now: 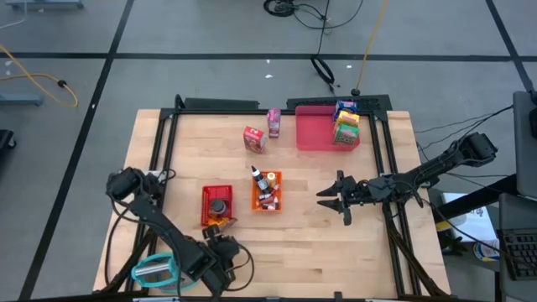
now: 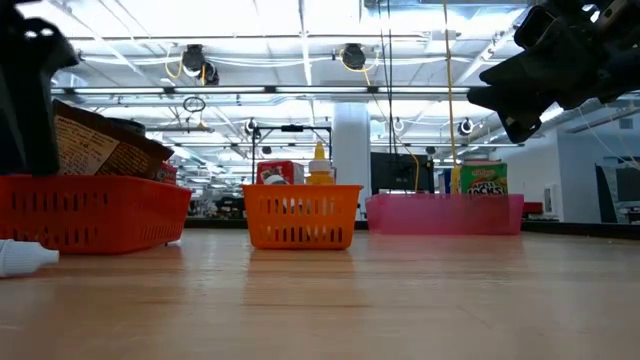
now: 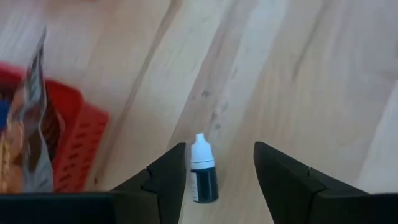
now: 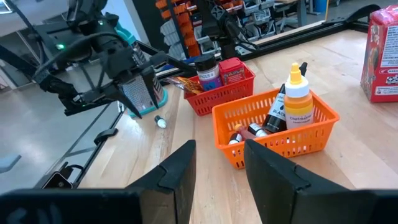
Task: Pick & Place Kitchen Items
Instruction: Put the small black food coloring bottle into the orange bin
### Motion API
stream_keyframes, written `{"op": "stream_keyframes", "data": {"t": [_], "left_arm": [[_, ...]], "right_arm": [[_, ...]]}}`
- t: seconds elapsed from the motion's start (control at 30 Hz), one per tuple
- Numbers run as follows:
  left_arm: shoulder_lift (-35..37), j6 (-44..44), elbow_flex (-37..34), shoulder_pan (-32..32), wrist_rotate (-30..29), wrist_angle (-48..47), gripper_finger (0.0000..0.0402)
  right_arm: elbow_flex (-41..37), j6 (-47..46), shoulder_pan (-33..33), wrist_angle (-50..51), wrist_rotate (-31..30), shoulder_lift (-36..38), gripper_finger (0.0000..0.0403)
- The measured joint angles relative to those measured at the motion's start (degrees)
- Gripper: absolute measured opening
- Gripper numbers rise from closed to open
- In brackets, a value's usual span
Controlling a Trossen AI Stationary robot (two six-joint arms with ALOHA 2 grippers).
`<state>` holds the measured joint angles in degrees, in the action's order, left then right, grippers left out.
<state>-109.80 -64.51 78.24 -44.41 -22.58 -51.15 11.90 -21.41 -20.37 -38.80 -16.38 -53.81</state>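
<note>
A tiny bottle (image 3: 203, 174) with a white cap and dark body lies on its side on the wood, just outside the red bin (image 3: 71, 146). My left gripper (image 3: 217, 152) hovers over it, pointing steeply down and open, one finger on each side of the bottle; I see no touch. The right wrist view shows the same bottle (image 4: 160, 121) under that gripper (image 4: 140, 93). My right gripper (image 1: 331, 200) waits open and level, right of the orange bin (image 1: 266, 191), nothing between its fingers. The red bin (image 1: 216, 205) holds a dark can and a crinkly packet.
The orange bin (image 4: 273, 124) holds small bottles. A red carton (image 1: 254, 138) and a pink carton (image 1: 273, 122) stand on the far part of the table. The pink tray (image 1: 319, 130) carries cartons (image 1: 346, 124). A teal-rimmed oval object (image 1: 155, 270) lies at the near left corner.
</note>
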Motion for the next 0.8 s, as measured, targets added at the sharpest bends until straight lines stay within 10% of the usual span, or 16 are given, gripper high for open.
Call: {"op": "stream_keyframes", "data": {"t": [0.8], "left_arm": [[0.45,-7.03,-13.70,0.01,2.98,13.08,0.0186]], "right_arm": [[0.00,-0.20,-0.01,0.01,0.02,-0.01,0.0130]]}}
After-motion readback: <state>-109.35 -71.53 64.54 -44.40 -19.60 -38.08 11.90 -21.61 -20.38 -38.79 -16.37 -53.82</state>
